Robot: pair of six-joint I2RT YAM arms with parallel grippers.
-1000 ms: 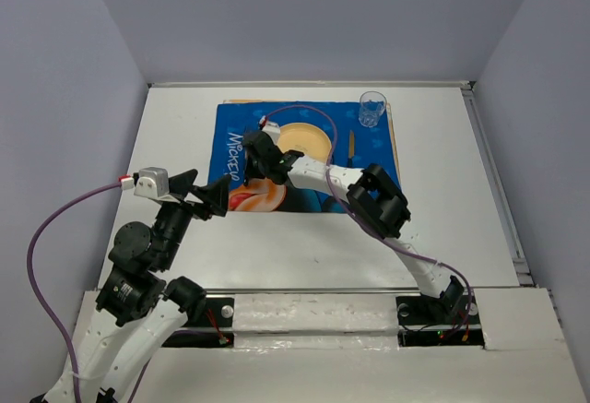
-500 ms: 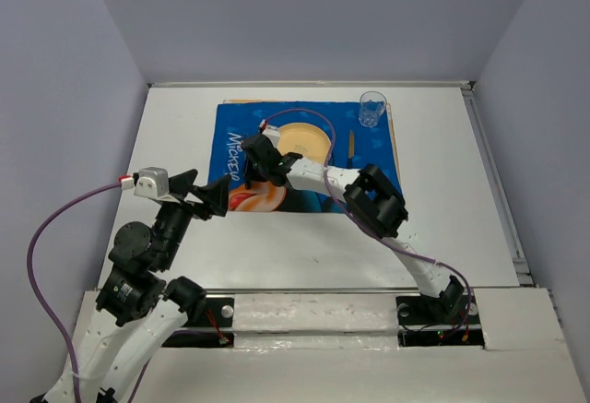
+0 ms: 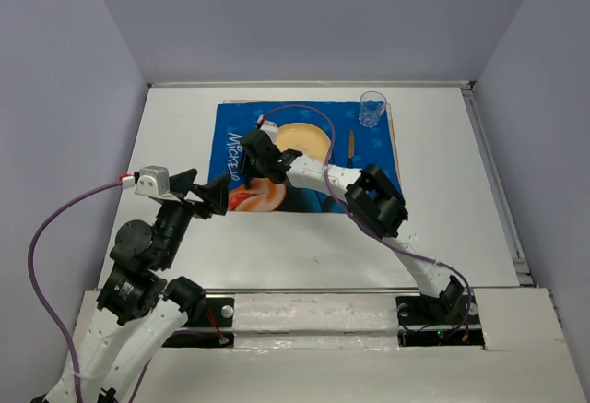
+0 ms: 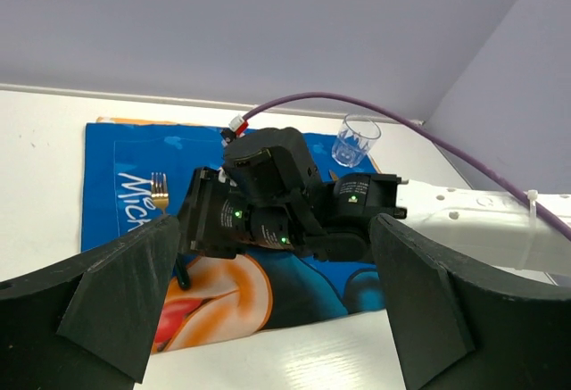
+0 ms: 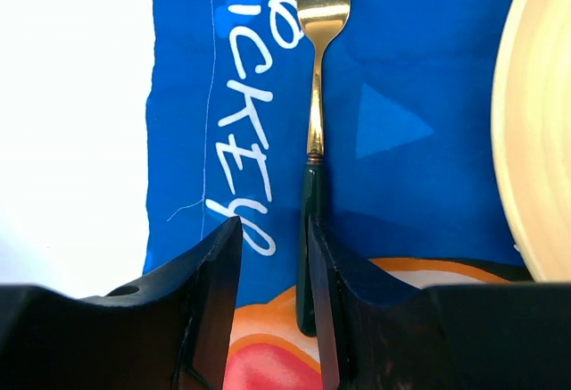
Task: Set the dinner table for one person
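Low over the mat, the fingers of the right gripper stand a narrow gap apart, part open and gripping nothing. The dark handle of the fork runs into that gap and lies right beside one finger; whether it touches I cannot tell. The fork lies flat on the mat's left strip, between the white lettering and the plate, tines toward the mat's far edge. The plate sits in the mat's middle, with a knife on the mat to its right and a glass at the mat's far right corner. The right arm reaches across the mat from its near right side. The left gripper hangs above the mat's near left corner, its fingers spread wide and holding nothing. The table lies under the mat and runs out white past every edge of it
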